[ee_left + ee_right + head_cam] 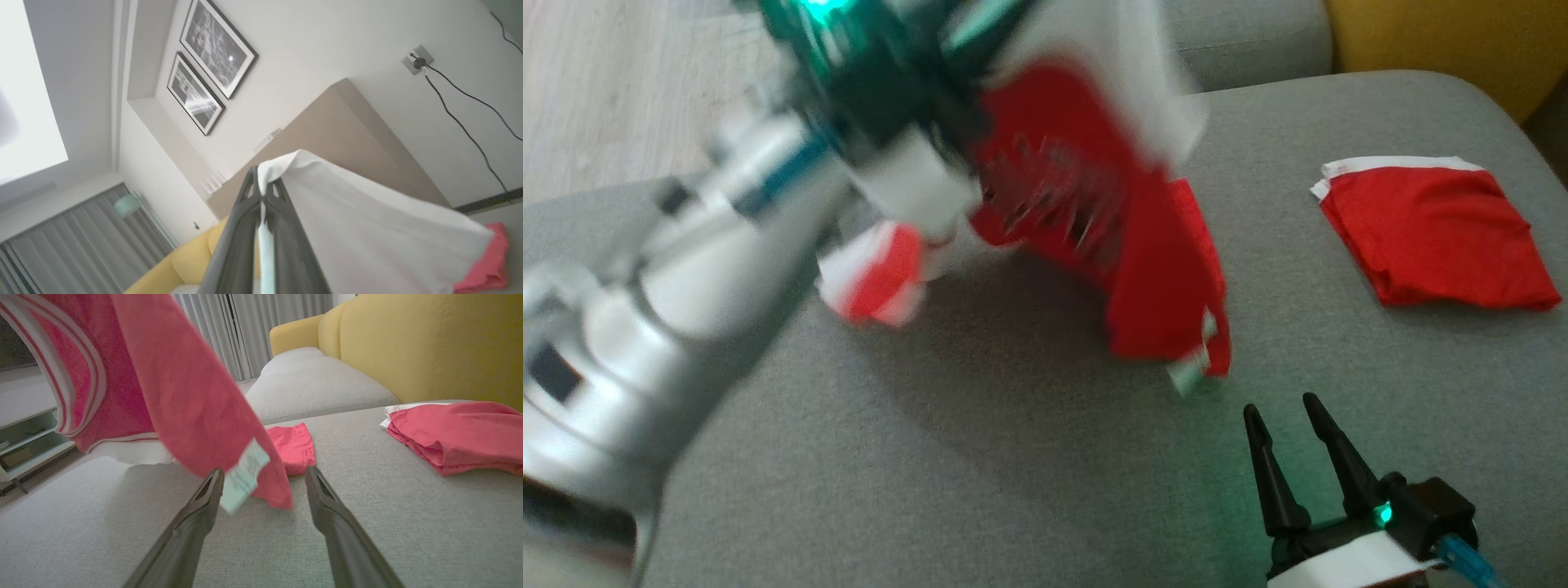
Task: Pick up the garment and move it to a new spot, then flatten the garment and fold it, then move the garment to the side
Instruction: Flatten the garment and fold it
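Garment (1094, 220): red with white panels and white-striped trim. It hangs in the air over the grey seat (1013, 490), lifted by the left arm (645, 327). The head view is motion-blurred here, arm and cloth both smeared.

Left gripper (261, 183): fingers clenched. A white edge of the garment runs up between them and spills over the tips to the right, seen plainly in the left wrist view. Framed pictures (208, 69) and a wall show behind it.

The garment's lowest corner carries a pale label (243, 477). In the head view this corner hangs near the seat, just up and to the left of the right gripper, apart from it. I cannot tell whether the hem touches the seat.

Right gripper (1281, 404): low over the seat at lower right in the head view, fingers released and spread wide, holding no cloth.

A second red piece, folded (1437, 237), white edge showing, lies flat on the seat to the right, well apart from the hanging garment. The yellow backrest (408, 347) stands behind it.

A small red patch (292, 447) lies on the seat beyond the hem; I cannot tell whether it belongs to the garment.
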Controlling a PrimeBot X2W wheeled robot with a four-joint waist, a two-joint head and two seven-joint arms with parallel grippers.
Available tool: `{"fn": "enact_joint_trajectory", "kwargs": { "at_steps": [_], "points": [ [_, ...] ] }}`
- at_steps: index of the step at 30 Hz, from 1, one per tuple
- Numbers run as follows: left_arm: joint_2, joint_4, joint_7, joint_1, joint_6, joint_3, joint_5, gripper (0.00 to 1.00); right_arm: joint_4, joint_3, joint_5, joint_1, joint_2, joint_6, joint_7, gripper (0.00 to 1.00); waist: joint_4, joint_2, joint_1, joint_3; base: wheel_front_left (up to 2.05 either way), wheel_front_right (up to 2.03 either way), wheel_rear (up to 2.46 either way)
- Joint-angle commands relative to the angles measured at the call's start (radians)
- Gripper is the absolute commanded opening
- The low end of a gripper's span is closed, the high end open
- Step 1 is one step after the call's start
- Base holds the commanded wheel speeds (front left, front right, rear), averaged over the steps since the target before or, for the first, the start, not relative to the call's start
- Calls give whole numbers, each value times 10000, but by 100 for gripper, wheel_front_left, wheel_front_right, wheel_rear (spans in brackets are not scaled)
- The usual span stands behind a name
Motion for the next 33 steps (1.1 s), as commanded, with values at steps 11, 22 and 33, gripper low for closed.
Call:
{"fn": "enact_joint_trajectory", "kwargs": {
  "at_steps": [11,22,33],
  "points": [
    [1094,2302,978,-182,101,880,-559,0,-338,20,33,-193,94,-9,-107,100,201,0,-1,142,0,0,0],
    [1888,3801,-19,1686,561,1101,-998,0,297,183,28,-1091,-117,-9,-107,100,795,0,-1,1128,0,0,0],
    [1549,4048,-362,1179,531,960,-910,0,3243,399,1636,-3694,-550,-9,8,100,1465,0,-1,1625,0,0,0]
  ]
}}
